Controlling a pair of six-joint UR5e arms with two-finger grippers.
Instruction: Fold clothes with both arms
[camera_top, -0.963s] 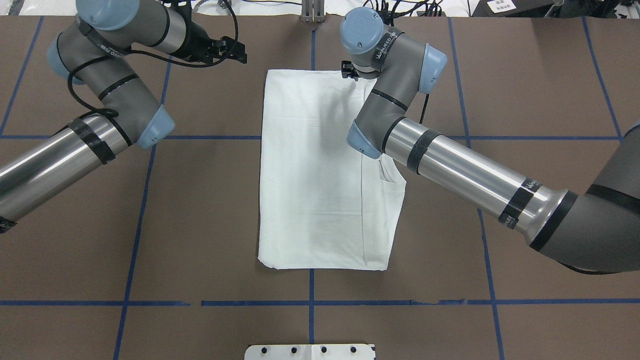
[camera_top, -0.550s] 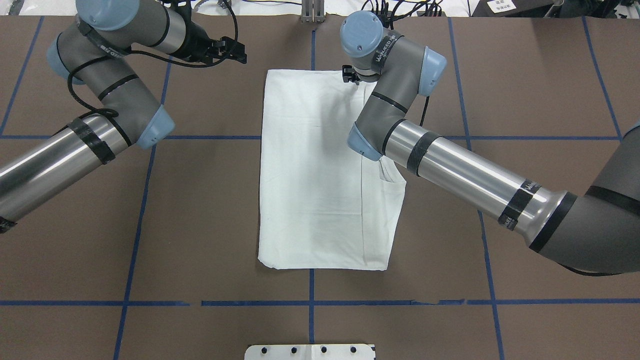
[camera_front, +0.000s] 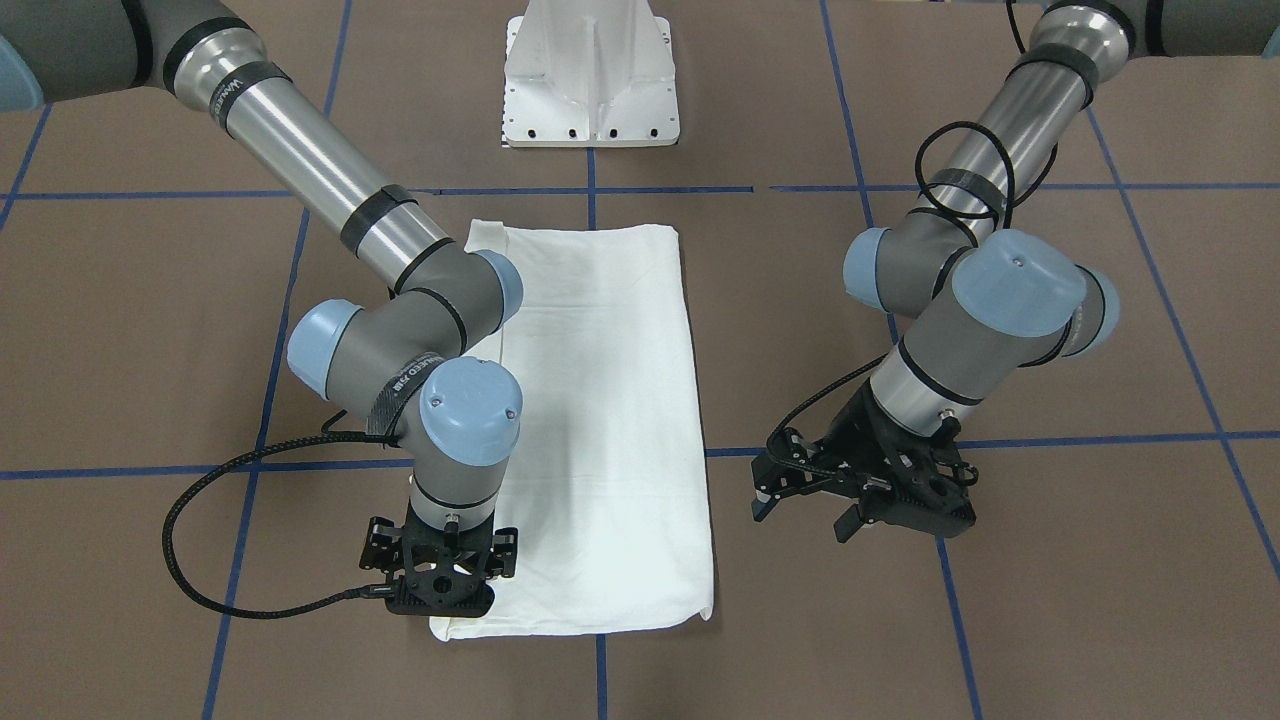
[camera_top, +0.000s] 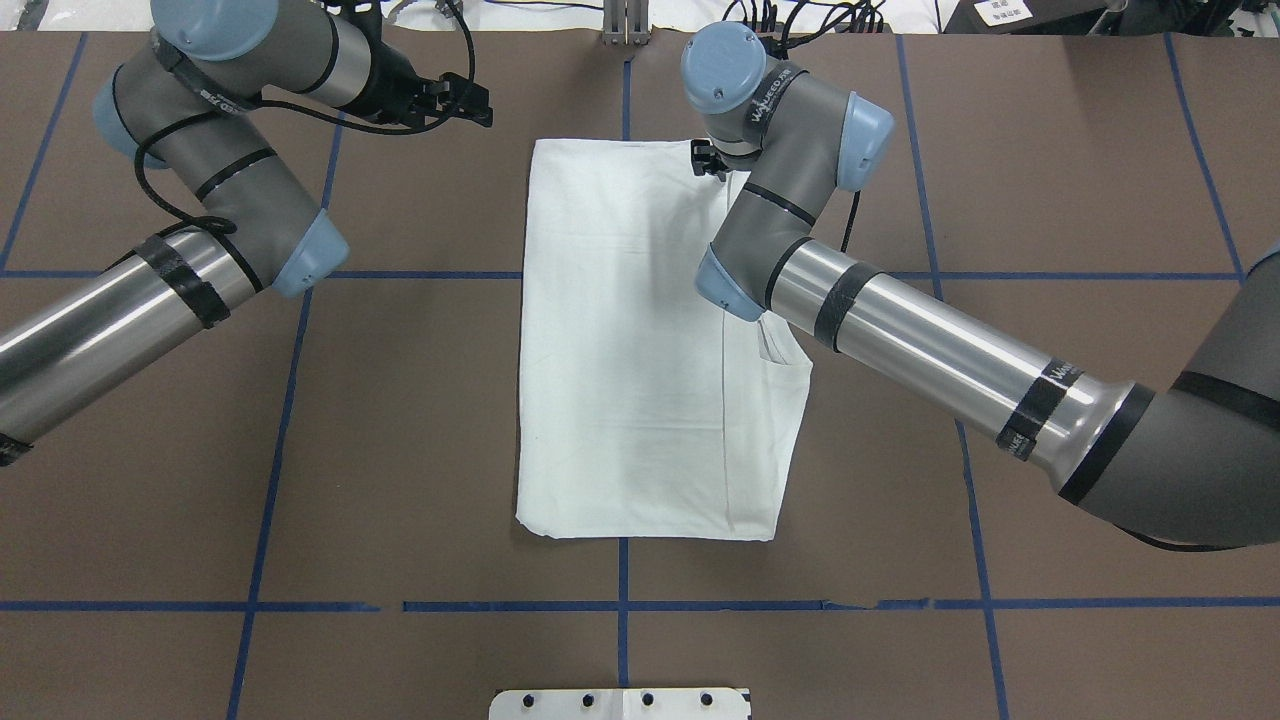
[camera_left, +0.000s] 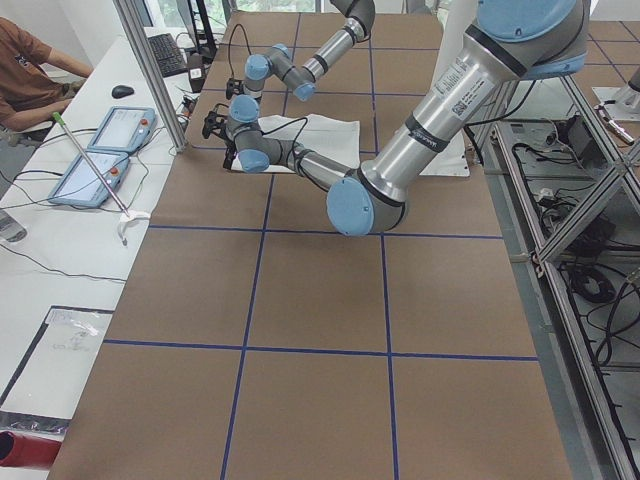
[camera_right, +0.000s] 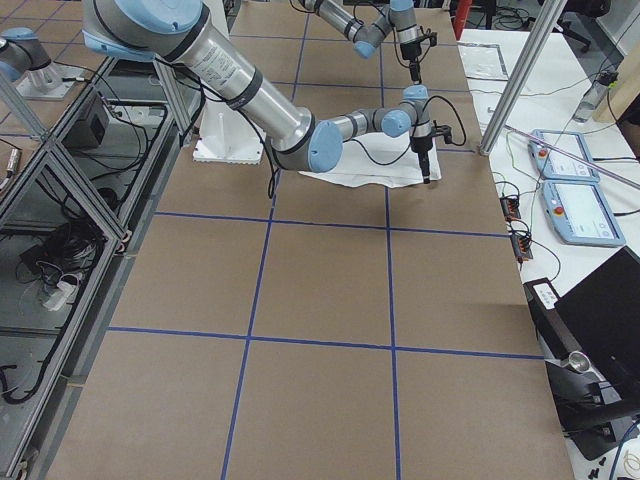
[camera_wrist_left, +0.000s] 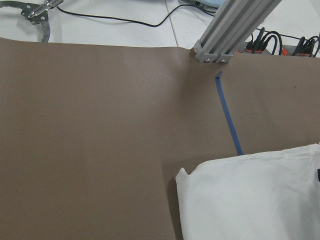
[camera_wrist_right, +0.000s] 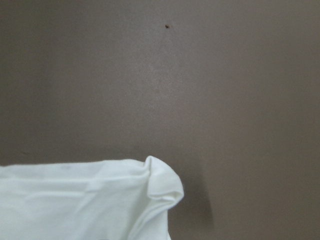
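Note:
The clothes are one white shirt (camera_top: 640, 340), folded into a long rectangle with its plain side up, in the middle of the brown table. My right gripper (camera_top: 708, 160) points down at a tilt over the shirt's far right corner (camera_front: 460, 625). Its finger links look spread, and nothing is held. The right wrist view shows that curled corner (camera_wrist_right: 160, 185) just below. My left gripper (camera_front: 800, 512) hovers open and empty over bare table, a short way left of the shirt's far left corner (camera_wrist_left: 187, 177).
The white pedestal base (camera_front: 590, 80) stands at the robot's edge of the table. An aluminium post (camera_top: 625, 25) rises at the far edge. Blue tape lines (camera_top: 620, 605) grid the brown mat. A person (camera_left: 30, 75) sits at a side desk with tablets.
My right gripper has shifted slightly toward the pedestal base. The left arm and the shirt have not moved.

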